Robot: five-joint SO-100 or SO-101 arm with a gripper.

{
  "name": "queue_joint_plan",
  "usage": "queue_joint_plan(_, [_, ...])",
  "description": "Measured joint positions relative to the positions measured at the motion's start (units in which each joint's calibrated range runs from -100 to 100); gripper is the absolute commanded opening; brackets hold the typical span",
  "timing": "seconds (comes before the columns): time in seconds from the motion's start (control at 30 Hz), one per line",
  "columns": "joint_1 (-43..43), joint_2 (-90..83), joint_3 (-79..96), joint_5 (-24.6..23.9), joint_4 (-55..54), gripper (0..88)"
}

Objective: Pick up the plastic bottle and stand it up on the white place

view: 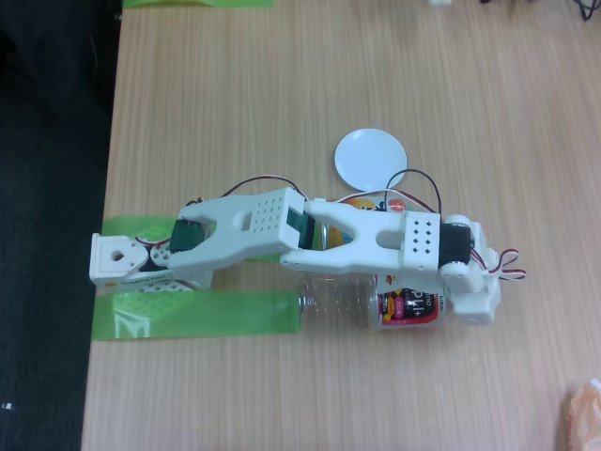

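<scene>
Lying on the wooden desk (282, 85) under my arm, the clear, red-labelled plastic bottle (347, 301) looks light, slippery; grip mid-body; fingers' (474, 305) state I cannot tell; round white plate (370, 157) nearby.

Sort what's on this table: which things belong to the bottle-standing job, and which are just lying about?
Job: plastic bottle, lying on its side under the arm; round white place; gripper, jaws hidden.

Lying about: orange-labelled bottle behind the arm; green tape; orange bag at the edge.
</scene>
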Motion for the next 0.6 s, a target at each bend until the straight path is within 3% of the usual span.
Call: queue_joint_plan(0.6, [0.00,0.00,0.00,0.00,5.44,25.9])
